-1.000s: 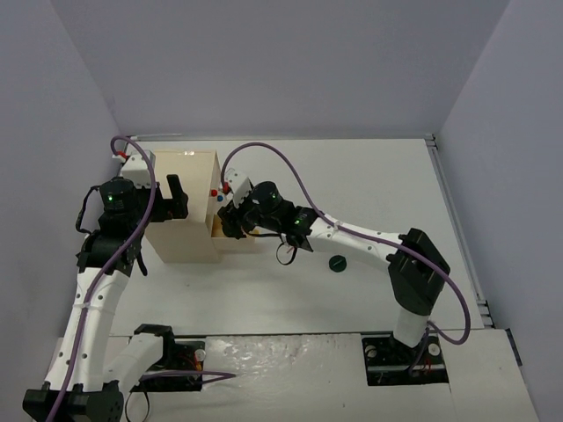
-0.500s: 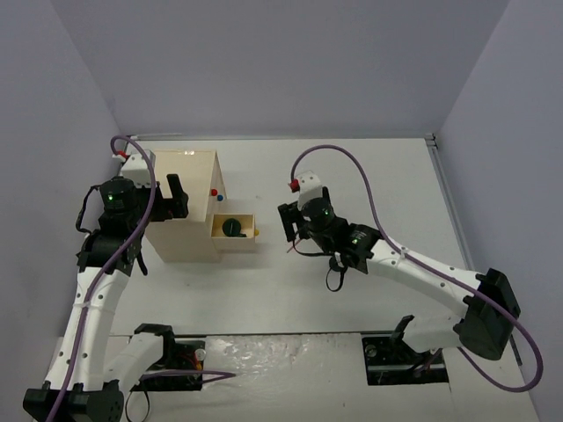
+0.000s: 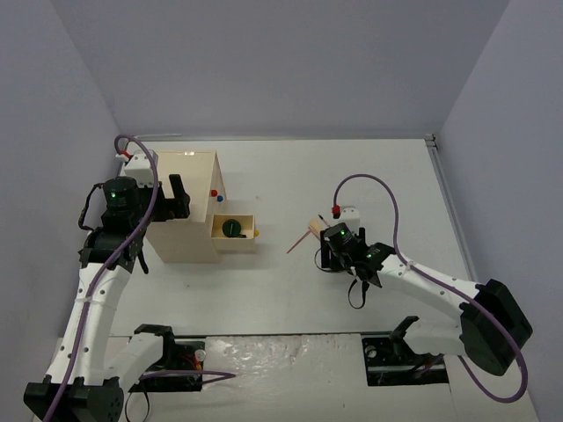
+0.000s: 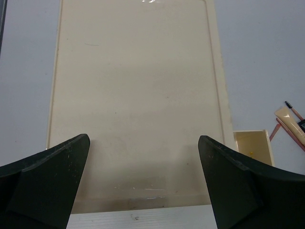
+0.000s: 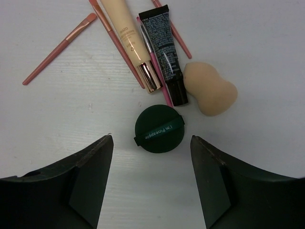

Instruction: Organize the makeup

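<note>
In the right wrist view the makeup lies on the white table: a dark green round compact point(image 5: 158, 130), a beige sponge point(image 5: 209, 89), a black tube point(image 5: 164, 52), a beige tube point(image 5: 131, 43) and thin pink brushes point(image 5: 59, 47). My right gripper point(image 5: 150, 139) hangs open just above and short of the compact, holding nothing. From the top view the right gripper point(image 3: 332, 251) hides most of this pile; one pink brush point(image 3: 299, 242) sticks out. A second green compact point(image 3: 233, 228) lies in the open drawer point(image 3: 248, 239). My left gripper point(image 4: 143, 138) is open over the cream box point(image 4: 138, 95).
The cream box point(image 3: 185, 211) stands at the left of the table, its drawer pulled out toward the right with coloured knobs point(image 3: 215, 194) above it. Grey walls close in the table on three sides. The right arm's purple cable point(image 3: 378, 189) loops above its wrist.
My right arm has pulled back from the drawer and swung right to above the makeup pile. A green compact now shows in the drawer. The left arm has barely moved.
</note>
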Robot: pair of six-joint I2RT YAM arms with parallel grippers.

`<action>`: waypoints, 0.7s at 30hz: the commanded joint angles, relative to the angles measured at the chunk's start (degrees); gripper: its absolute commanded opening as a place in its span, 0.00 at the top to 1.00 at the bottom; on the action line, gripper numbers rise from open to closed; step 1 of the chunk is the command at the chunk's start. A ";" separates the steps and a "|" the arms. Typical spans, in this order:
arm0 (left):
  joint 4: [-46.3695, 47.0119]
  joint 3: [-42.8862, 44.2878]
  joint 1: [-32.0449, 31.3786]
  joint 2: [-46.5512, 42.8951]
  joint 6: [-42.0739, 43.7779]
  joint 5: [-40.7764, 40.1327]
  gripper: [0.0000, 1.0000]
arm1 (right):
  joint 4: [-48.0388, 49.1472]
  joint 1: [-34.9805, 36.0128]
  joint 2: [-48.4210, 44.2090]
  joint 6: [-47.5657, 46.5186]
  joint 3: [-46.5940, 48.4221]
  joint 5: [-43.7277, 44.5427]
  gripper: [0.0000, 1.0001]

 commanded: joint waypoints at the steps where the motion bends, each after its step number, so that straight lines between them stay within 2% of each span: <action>1: 2.95 1.19 0.33 0.05 -0.63 0.54 0.03 | 3.24 -1.16 1.76 1.74 0.61 -1.64 0.39; 7: 2.95 1.14 0.34 0.27 -0.63 0.45 0.03 | 4.96 -1.54 5.63 0.92 0.98 -3.92 0.41; 21: 2.99 1.19 0.25 0.67 -0.60 0.53 0.03 | 5.50 -2.96 14.01 0.90 1.83 -6.66 0.56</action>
